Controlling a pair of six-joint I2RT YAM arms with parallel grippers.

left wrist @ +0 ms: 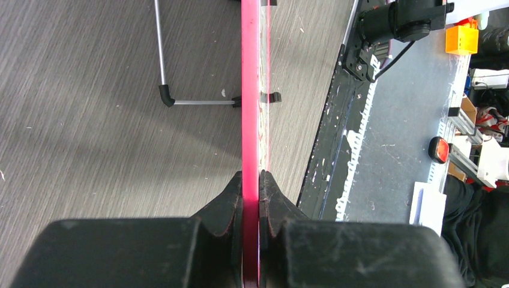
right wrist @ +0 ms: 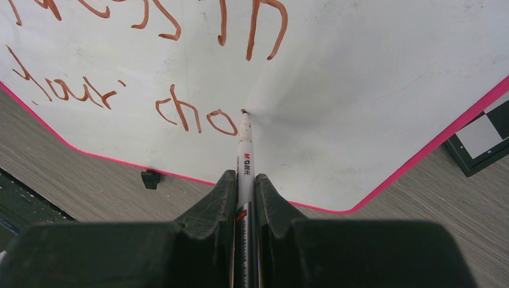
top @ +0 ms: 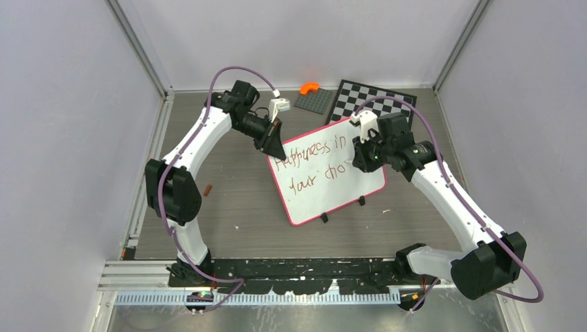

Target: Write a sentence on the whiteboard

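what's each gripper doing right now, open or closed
left gripper: closed on the edge of the whiteboard
right gripper: closed on the marker

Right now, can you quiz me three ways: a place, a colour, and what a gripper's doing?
1. Where is the marker tip?
A. On the whiteboard, just after "cho".
B. The board's corner.
C. The air.
2. What colour is the whiteboard's frame?
A. Blue.
B. Pink-red.
C. Green.
3. What is the left gripper doing?
A. Hanging open.
B. Clamping the whiteboard's edge.
C. Holding the marker.
A: tip rests beside the "o".
B: rim shows pink-red.
B: fingers pinch the frame.
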